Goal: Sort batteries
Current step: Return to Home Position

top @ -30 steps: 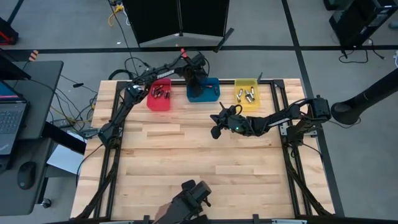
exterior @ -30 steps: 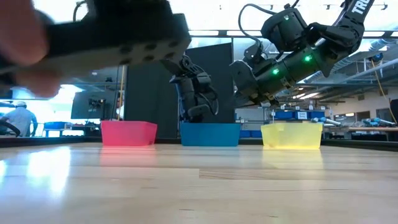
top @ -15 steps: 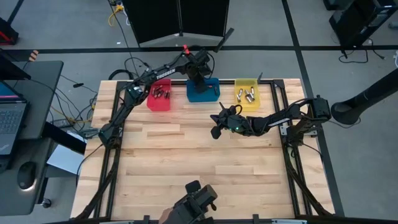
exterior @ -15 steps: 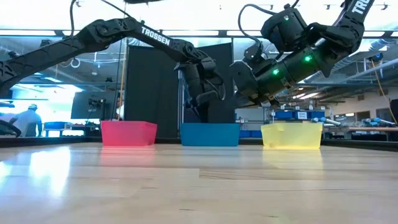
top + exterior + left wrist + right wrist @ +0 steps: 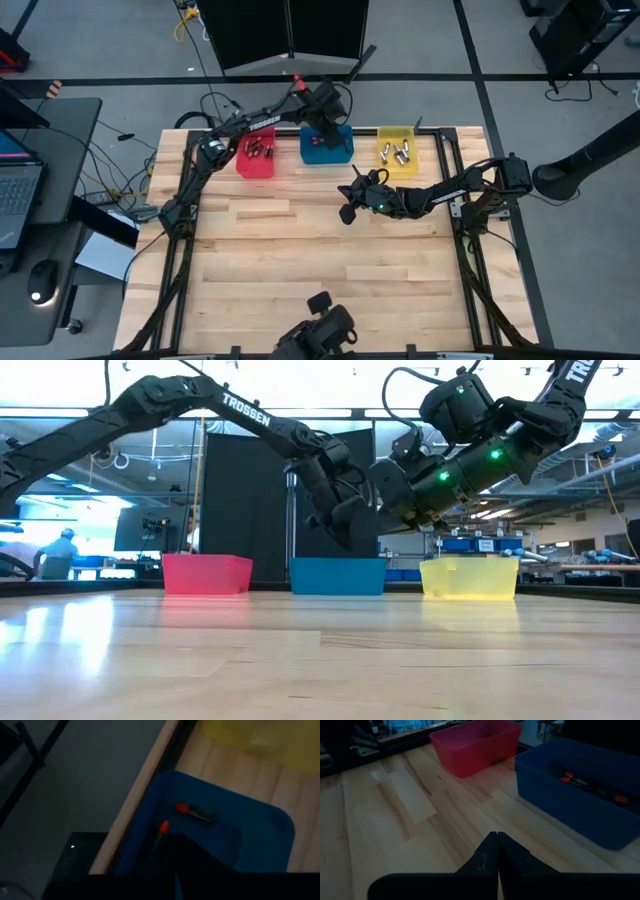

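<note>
Dark jaws pressed tip to tip and holding nothing, the right gripper point(image 5: 496, 840) hangs above bare wood near the middle of the surface point(image 5: 300, 260), just in front of the blue bin point(image 5: 560, 810). The left gripper point(image 5: 323, 125) is poised over that same bin at the far edge; it is closed. Below it, two orange-capped batteries point(image 5: 195, 813) lie on the blue floor, one flat in the open and one close to the wall. To one side, a cluster of dark batteries point(image 5: 258, 150) rests in the red bin point(image 5: 256, 172). To the other, several silver batteries point(image 5: 400, 153) sit in the yellow bin point(image 5: 397, 171). Every battery in view lies inside a bin, so the sorting looks finished and both arms appear free to pull back to rest. Should any cell need moving again, it would likely prove light, rigid and smooth-skinned, quick to roll on the wood and to squirt out of a pinch. The safest hold would be square across the middle of the barrel, not at the rounded ends.
</note>
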